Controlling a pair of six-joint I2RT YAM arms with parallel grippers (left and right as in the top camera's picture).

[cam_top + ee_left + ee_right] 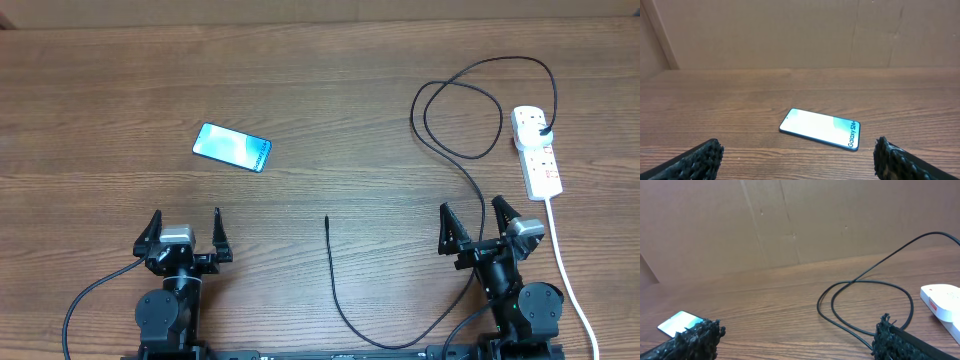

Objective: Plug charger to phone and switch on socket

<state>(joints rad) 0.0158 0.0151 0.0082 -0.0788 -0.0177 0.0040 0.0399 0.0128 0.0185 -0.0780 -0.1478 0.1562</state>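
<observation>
Both grippers spread wide, holding nothing: L gripper (185,218) at the table's (320,60) near-left, R gripper (471,206) at near-right, both above the wood.

Phone (232,147) lies flat, screen lit, left of table centre. It's straight ahead of L and a bit to L's right, well apart from the fingers. Long axis runs roughly left-right, right end tilted slightly toward the near edge. Can't tell which short end has the port.

Charger (328,245): the free tip sits mid-table toward the near edge, between the arms, approx equal reach for both. That stretch points at the far edge. The cable runs back toward the near edge, passes under R arm, loops, and ends w/ its plug already in the far end of the socket (537,150).

Socket is by the right edge, long axis far-to-near, clearly R's side.

Judgement: nothing started yet. The tip points past the phone's right end, not at it, so it needs carrying left and turning. L is nearer the phone to steady it.
</observation>
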